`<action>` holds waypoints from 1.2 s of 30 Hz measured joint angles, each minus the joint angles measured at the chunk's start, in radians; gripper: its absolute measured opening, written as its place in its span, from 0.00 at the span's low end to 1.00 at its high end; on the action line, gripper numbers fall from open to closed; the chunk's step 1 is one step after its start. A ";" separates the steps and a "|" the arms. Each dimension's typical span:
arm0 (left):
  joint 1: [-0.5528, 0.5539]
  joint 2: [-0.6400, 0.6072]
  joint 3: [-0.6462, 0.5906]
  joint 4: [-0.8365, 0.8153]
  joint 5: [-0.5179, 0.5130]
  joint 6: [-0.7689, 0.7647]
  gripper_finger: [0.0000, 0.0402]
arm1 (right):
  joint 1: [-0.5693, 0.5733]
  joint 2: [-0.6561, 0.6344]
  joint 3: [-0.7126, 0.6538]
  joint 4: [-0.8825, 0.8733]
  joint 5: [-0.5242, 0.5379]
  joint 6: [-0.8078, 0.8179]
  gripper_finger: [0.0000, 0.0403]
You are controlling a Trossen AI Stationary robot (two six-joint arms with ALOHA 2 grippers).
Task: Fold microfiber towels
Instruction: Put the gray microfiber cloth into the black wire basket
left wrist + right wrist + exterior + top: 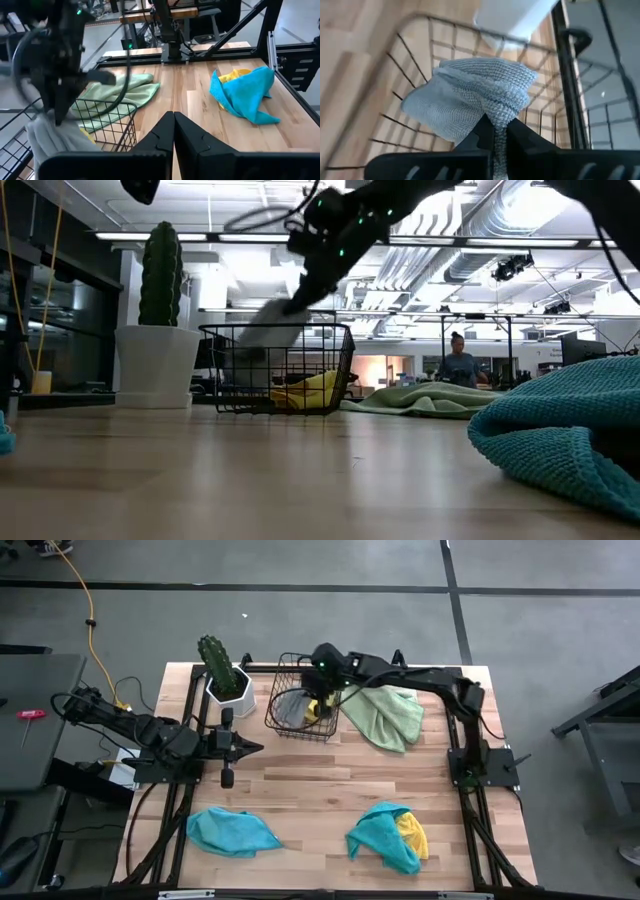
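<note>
Two tools: right tool (495, 131) clamps a grey towel (470, 100) over the basket (300, 700); left tool (173, 131) pressed together.

overhead, table-level, two wrist views, basket (300, 705) shared

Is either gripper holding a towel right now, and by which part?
The right gripper pinches the grey towel by a bunched fold, over the wire basket. The left gripper is shut on nothing.

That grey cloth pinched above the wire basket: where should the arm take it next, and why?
Probably move it aside within the basket, off the yellow cloth, and let it go. The right pincer is shut on the grey cloth, which hangs over the basket, where the yellow one lies.
</note>
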 joint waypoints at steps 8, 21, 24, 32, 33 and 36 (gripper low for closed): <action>0.000 0.000 0.000 0.000 -0.004 0.010 0.00 | -0.031 0.122 0.087 -0.019 0.063 -0.020 0.00; 0.000 0.000 0.000 0.000 -0.004 0.010 0.00 | -0.029 0.226 0.109 0.117 0.277 -0.044 0.01; 0.000 0.000 0.000 0.000 -0.004 0.010 0.00 | -0.029 0.226 0.108 0.157 0.333 -0.031 0.05; 0.000 0.004 0.000 0.001 -0.004 0.010 0.00 | -0.038 0.226 0.107 0.184 0.378 0.044 0.28; 0.000 0.007 0.000 0.000 -0.004 0.010 0.00 | -0.038 0.226 0.107 0.197 0.399 0.039 0.32; 0.000 0.014 0.001 0.001 -0.004 0.010 0.00 | -0.035 0.226 0.107 0.248 0.502 -0.003 0.44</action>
